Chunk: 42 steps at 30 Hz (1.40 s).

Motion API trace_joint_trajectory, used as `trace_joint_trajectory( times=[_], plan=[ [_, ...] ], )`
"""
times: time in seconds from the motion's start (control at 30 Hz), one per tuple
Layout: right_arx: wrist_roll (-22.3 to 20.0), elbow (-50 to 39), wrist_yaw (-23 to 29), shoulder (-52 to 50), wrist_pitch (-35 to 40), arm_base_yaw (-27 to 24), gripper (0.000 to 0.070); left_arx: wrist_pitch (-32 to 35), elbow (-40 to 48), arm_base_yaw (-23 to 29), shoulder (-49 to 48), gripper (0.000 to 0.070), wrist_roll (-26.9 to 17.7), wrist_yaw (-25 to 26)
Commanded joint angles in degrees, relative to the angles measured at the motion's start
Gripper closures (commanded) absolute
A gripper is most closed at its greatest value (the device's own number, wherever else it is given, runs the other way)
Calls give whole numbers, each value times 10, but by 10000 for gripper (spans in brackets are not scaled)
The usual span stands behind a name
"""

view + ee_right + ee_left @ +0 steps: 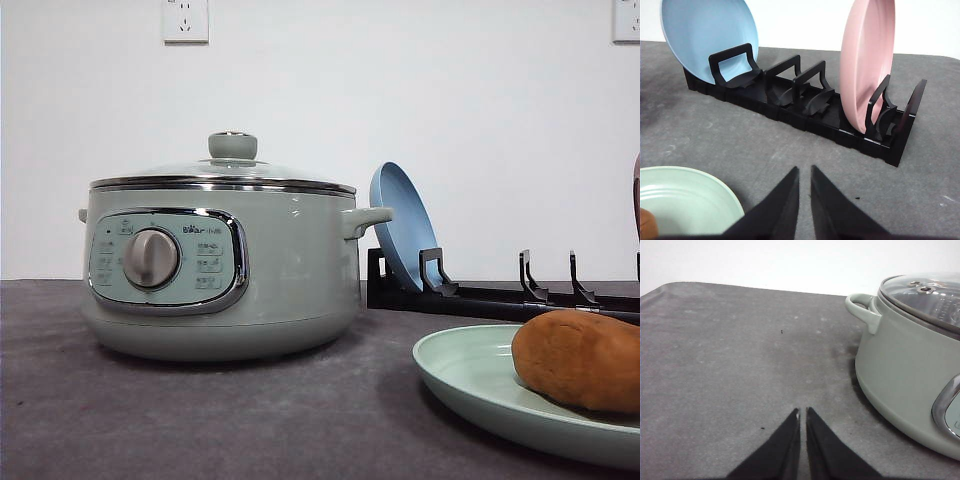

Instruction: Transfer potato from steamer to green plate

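Fingers of the left gripper (802, 412) are drawn together, holding nothing, poised over bare grey tabletop (730, 365) beside the steamer (910, 370). Right gripper (805, 171) fingers are likewise nearly touching and empty, near the green plate (685, 200) and facing a black dish rack (805, 107). Potato (580, 360) lies on the green plate (right portion, front view). Steamer lid (225, 170) is seated on the pot. Rack holds a blue plate (707, 37) and a pink plate (865, 60), both on edge.
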<state>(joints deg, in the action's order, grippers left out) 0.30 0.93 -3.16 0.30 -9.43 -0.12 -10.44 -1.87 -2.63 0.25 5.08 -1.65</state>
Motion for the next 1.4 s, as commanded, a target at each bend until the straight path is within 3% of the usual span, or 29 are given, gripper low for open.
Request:
trace_joint_trajectory(
  times=[0.0, 1.37],
  plan=[
    [8, -3, 2, -1, 6, 0, 669, -3, 12, 1, -1, 684, -5, -3],
    [8, -3, 2, -1, 6, 0, 669, -3, 12, 1, -1, 684, -5, -3]
  ],
)
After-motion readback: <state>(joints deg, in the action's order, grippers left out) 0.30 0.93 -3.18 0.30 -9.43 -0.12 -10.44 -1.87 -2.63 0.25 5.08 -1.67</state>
